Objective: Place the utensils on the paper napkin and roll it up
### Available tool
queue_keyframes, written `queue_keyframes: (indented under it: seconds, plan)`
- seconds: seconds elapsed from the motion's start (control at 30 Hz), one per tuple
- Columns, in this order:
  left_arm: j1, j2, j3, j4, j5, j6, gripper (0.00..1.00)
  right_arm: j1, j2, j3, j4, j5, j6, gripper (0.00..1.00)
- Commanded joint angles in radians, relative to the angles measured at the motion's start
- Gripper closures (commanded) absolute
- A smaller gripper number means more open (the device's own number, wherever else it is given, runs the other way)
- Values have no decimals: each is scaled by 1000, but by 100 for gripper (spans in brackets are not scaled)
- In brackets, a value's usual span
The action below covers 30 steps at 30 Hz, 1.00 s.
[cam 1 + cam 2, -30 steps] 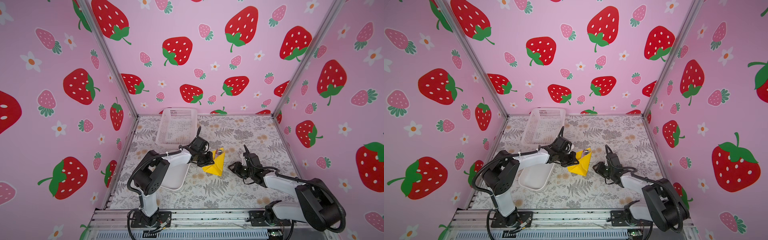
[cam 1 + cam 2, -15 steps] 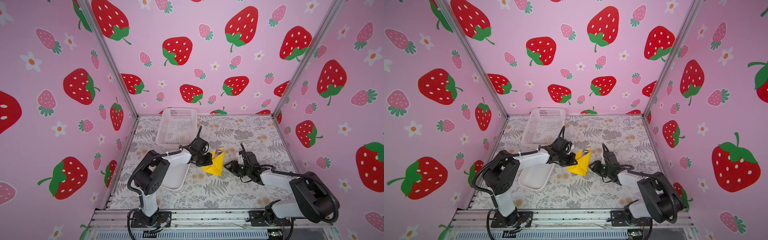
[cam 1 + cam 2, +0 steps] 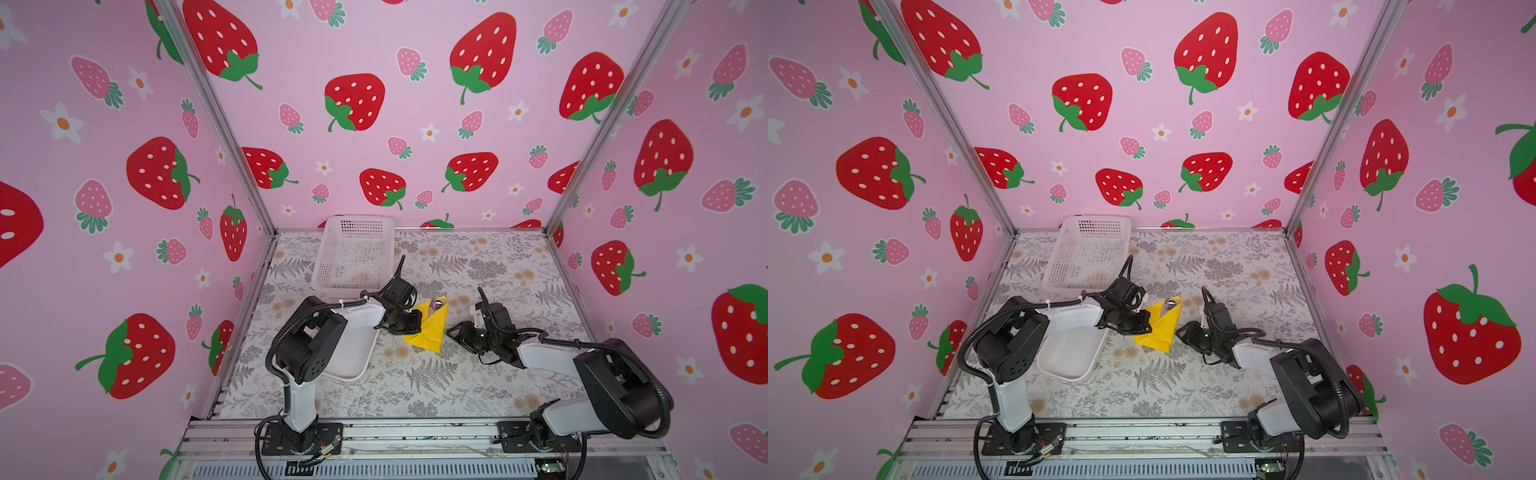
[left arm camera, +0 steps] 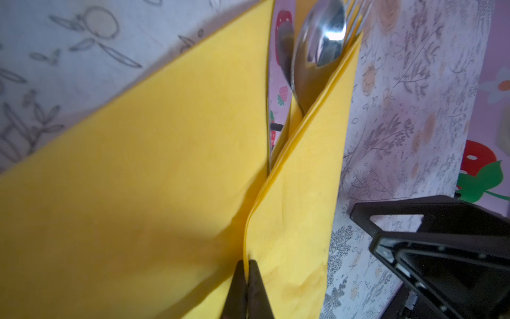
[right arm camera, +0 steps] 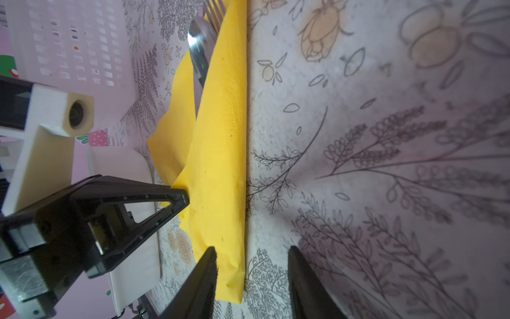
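Observation:
The yellow paper napkin (image 3: 431, 332) lies folded over the utensils in the middle of the table in both top views, and also shows as the napkin (image 3: 1160, 332). Shiny utensil tips (image 3: 436, 303) poke out at its far end. My left gripper (image 4: 247, 265) is shut on the napkin's raised edge, seen in a top view as the left gripper (image 3: 417, 324). A spoon bowl (image 4: 320, 47) and fork tines (image 5: 214, 11) stick out of the fold. My right gripper (image 5: 252, 248) stands open at the napkin's (image 5: 220, 154) near end, straddling its outer edge, and appears in a top view as the right gripper (image 3: 451, 330).
A white mesh basket (image 3: 353, 253) stands at the back left. A white tray (image 3: 349, 353) lies under my left arm, close to the napkin's left side. The patterned table runs out to pink walls on three sides.
My right gripper has moved left, up to the napkin's right side, with its jaws a little wider. The left gripper has kept its hold on the napkin and moved lower.

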Motion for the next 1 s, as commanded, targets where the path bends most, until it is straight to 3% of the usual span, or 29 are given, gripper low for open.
queue_keyframes:
  seconds: [0.0, 0.3, 0.53, 0.97]
  plan:
    - [7, 19, 21, -31, -25, 44, 100, 11, 15, 22, 19, 0, 18, 55]
    - [23, 37, -22, -4, -9, 11, 100, 40, 87, 55, 47, 0, 29, 55]
    - [26, 46, -30, -2, 5, -5, 100, 45, 157, 46, 162, 16, 109, 56]
    - [26, 64, -64, 70, 86, -88, 100, 0, 241, 126, 165, -3, 72, 65]
